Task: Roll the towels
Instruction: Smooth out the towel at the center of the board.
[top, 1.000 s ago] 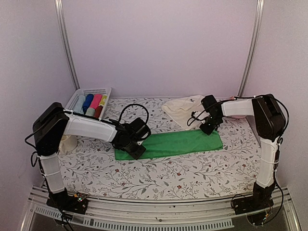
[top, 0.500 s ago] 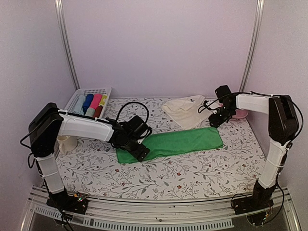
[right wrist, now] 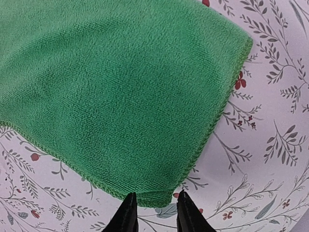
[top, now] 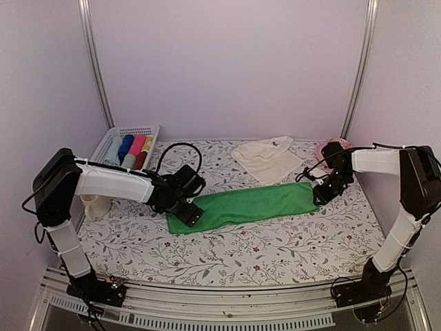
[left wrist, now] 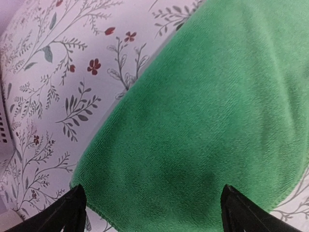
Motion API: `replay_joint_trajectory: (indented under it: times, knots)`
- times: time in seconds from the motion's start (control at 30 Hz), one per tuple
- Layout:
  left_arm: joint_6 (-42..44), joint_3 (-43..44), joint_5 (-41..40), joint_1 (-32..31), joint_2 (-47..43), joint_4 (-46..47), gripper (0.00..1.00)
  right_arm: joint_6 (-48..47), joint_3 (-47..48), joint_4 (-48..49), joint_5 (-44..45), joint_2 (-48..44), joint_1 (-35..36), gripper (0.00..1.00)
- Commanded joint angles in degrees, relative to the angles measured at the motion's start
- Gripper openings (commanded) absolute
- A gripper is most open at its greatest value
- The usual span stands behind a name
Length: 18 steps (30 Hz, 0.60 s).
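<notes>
The green towel [top: 248,205] lies flat as a long strip across the middle of the table. My left gripper [top: 187,215] hovers over its left end, jaws wide open. In the left wrist view the fingertips [left wrist: 72,212] stand far apart over the green towel [left wrist: 203,111], holding nothing. My right gripper [top: 322,196] is at the towel's right end. In the right wrist view the gripper [right wrist: 155,211] is narrowly open and straddles the near corner of the green towel [right wrist: 116,92]. The cream-white towel [top: 265,157] lies loosely folded behind, untouched.
A white basket [top: 118,133] with several coloured rolls stands at the back left. A pale cup [top: 96,205] sits under the left arm. A pink dish [top: 322,148] shows partly behind the right arm. The floral tablecloth [top: 275,241] covers the table.
My right gripper has swung from beside the cream towel out to the green towel's right corner. My left gripper has opened wide and shifted slightly left over the left end.
</notes>
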Motion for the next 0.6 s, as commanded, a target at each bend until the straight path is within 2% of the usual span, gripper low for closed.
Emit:
replay_joint_trajectory:
  times: [0.0,0.3,0.57]
  knots:
    - [-0.46,-1.23,-4.2,1.61,1.44,-0.11,0.97,0.15,-1.54,-0.38,-2.65,-1.84,0.8,0.27]
    - [0.3,-2.02,-5.68,3.77,4.04,-1.34,0.97,0.07,-6.1,0.17,4.65,-2.59,1.98,0.24]
    - [0.45,-3.43,-6.97,5.69,4.95,-0.78,0.97,-1.59,-5.31,-2.49,6.14,-5.21,1.97,0.23]
